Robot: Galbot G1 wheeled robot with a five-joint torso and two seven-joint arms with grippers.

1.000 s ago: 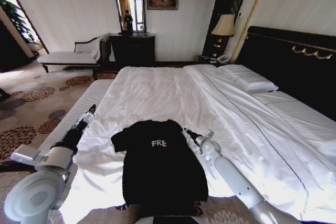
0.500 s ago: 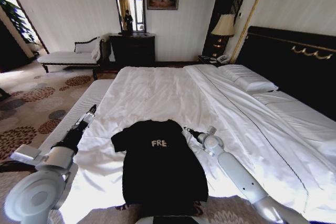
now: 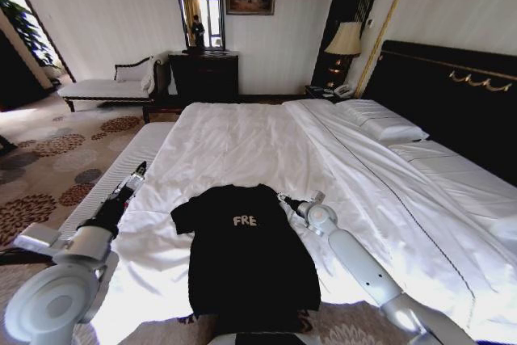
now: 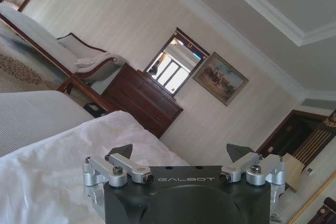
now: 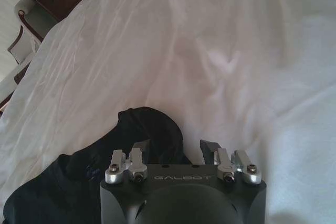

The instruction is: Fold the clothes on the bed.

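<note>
Black soft-cloth T-shirt (image 3: 246,252), short-sleeved, white lettering on the chest, lying flat and face up on the near end of the bed (image 3: 242,139), at 6 o'clock in the head view, hem toward the robot, collar toward 12 o'clock; one sleeve out to 9 o'clock, the other edge running toward 3 o'clock. White duvet (image 3: 371,191) beneath it, creased, reaching back to the pillows (image 3: 380,123) and dark headboard (image 3: 452,103) at 2 o'clock. Right gripper (image 3: 283,199): at the shirt's shoulder on the 3 o'clock side, low over the cloth, fingers spread apart with nothing between them; the right wrist view places the sleeve's dark edge (image 5: 152,129) just ahead of one finger, white bedding ahead of the other. Left gripper (image 3: 136,174): beside the bed's edge at 9 o'clock, well apart from the shirt, raised, fingers likewise spread and empty, pointing toward the dresser (image 4: 142,100). Step in hand, judged: reaching for a grasp at the right shoulder, no fold made yet. Handling note: the jaws should straddle the shirt's edge alone and come down shallow, so that the duvet is not pinched with it; thin cloth will bunch if dragged, so a lift before carrying it across would keep the fold line straight.
</note>
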